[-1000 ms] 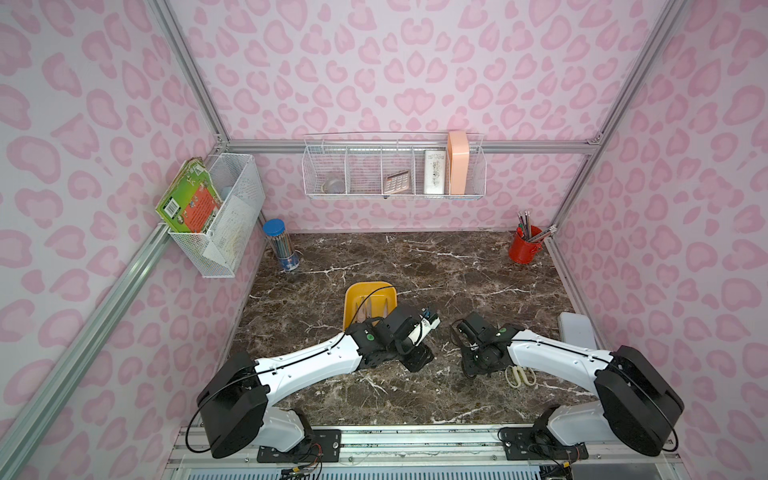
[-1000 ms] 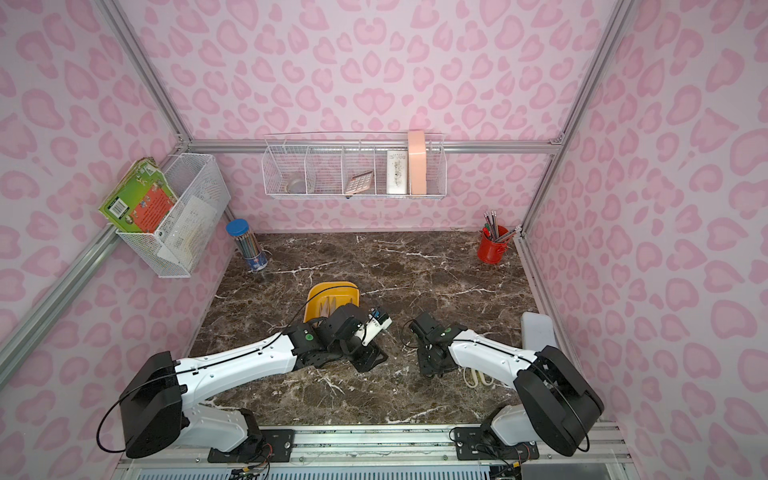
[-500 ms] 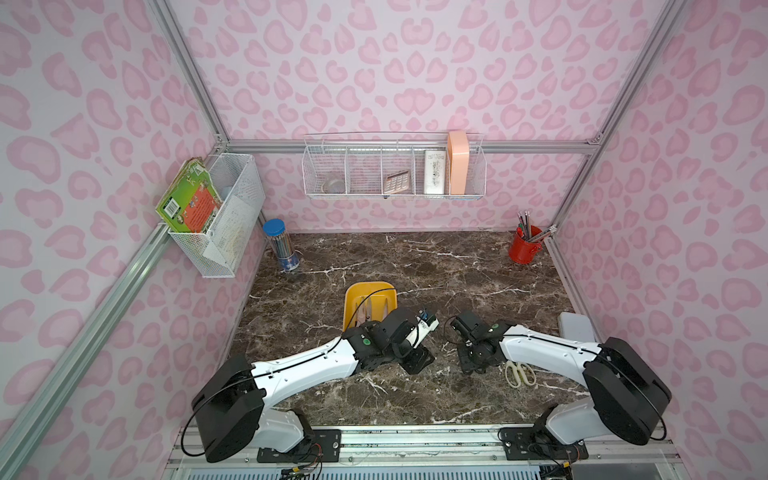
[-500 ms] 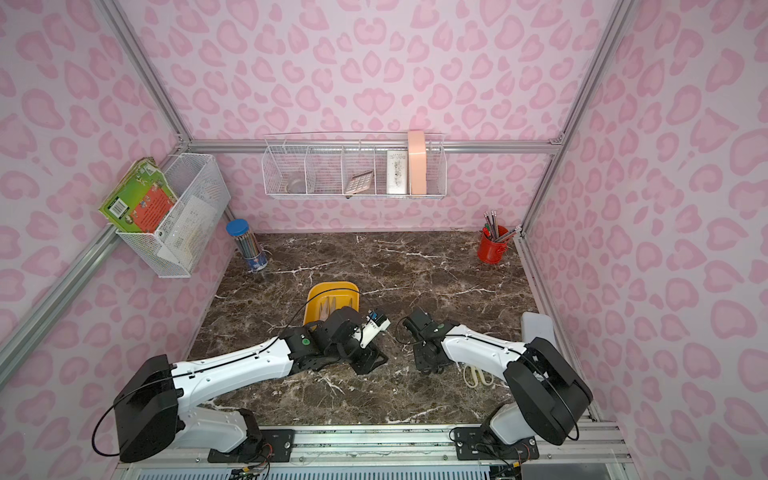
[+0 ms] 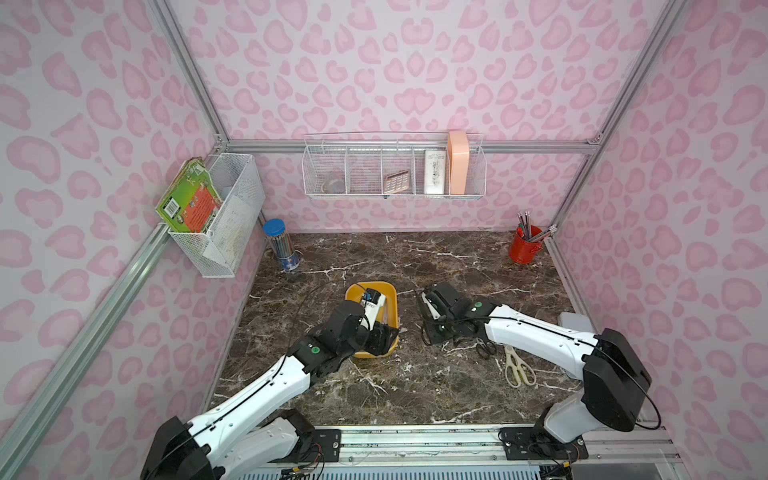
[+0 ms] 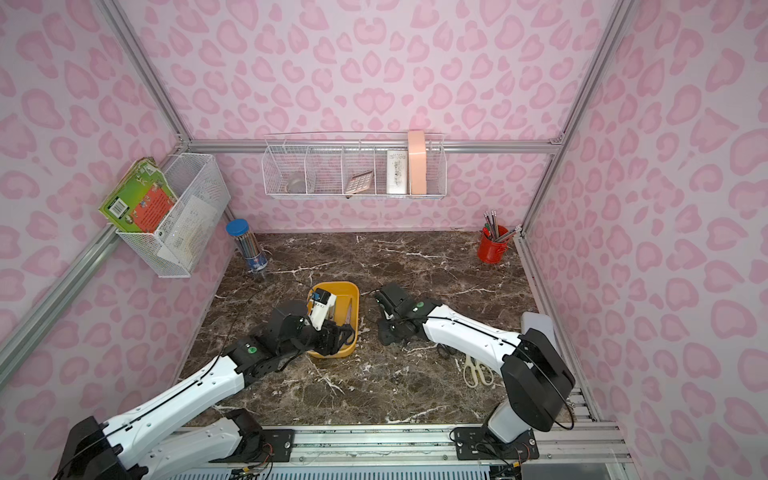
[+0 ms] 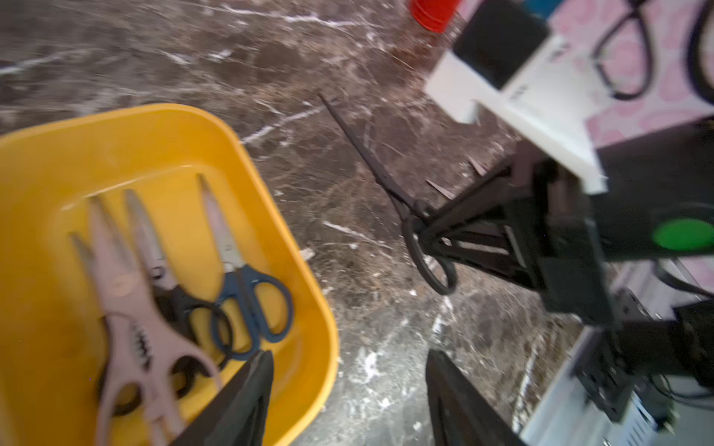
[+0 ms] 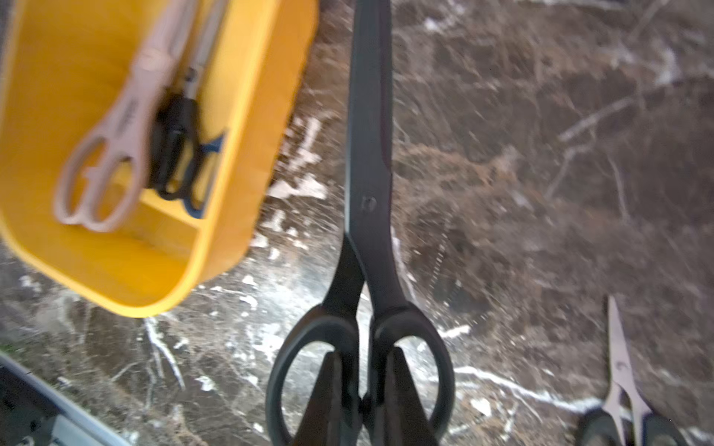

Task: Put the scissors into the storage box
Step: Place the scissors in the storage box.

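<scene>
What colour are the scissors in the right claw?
The scissors are all black; best in right wrist view.

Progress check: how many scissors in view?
6. Three in the storage box: pink pair, black-handled pair, dark blue pair. Large black pair in the right gripper. Cream pair and small dark-handled pair on the table. Others may hide under the arms.

Extended from the near-left base rightward and toward the middle with the left arm, elbow bent low, wrist tipped down, left gripper (image 7: 349, 355) spread wide with nothing between its fingers (image 7: 247, 397). Stretched from the near-right base leftward and farther in with the right arm, forearm close to level. Clamped with the right gripper (image 8: 363, 351) on the handles of the black scissors (image 8: 369, 173), fingers close together on either side of where the two loops meet.
</scene>
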Tool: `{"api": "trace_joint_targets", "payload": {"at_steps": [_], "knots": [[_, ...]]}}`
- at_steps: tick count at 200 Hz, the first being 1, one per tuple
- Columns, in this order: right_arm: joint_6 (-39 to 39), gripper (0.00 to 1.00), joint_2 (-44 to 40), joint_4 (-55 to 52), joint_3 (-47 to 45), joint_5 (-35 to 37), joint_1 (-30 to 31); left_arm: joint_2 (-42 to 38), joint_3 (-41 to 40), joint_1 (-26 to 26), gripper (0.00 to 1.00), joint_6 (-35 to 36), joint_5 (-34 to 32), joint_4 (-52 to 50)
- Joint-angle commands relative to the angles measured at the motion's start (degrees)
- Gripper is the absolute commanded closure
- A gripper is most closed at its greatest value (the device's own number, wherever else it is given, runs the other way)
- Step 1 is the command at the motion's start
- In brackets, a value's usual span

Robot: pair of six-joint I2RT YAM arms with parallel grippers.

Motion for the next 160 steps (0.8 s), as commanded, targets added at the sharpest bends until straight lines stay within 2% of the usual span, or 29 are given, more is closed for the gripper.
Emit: {"api": "trace_joint_targets", "payload": {"at_steps": [1,15,47,84,118,122,135,150,160], "knots": [[-1.07,1.00,2.85,-0.54,5.84,-0.67,2.67,-4.84,-0.93,2.78,0.29,-5.30,-11.64,-8.53],[-0.42,1.00,4.64,0.81,8.36,-2.42,4.31,-7.67,-1.24,4.05,0.22,-8.76,-18.19,-14.35],[2.64,1.00,9.87,3.09,14.40,-5.26,6.92,-11.29,-3.67,6.93,0.18,-15.52,-25.00,-21.87],[9.09,1.00,16.80,8.52,16.77,-11.30,7.06,-11.09,-5.32,8.44,0.21,-17.47,-24.18,-21.16],[10.93,1.00,21.89,8.10,19.71,-11.17,6.97,-8.52,-4.16,8.60,0.22,-17.27,-23.54,-21.63],[11.03,0.97,22.03,8.04,19.86,-11.02,6.97,-8.29,-4.11,8.61,0.22,-17.18,-23.53,-21.75],[11.51,0.74,22.14,8.85,19.50,-10.40,6.97,-7.50,-3.84,8.58,0.22,-16.77,-23.43,-21.73],[11.80,0.65,21.43,8.73,19.50,-8.58,7.01,-6.78,-3.73,8.69,0.22,-16.41,-23.15,-21.40],[12.12,0.55,20.49,8.72,19.44,-7.16,7.00,-6.17,-3.53,8.68,0.22,-15.78,-22.31,-20.65]]}}
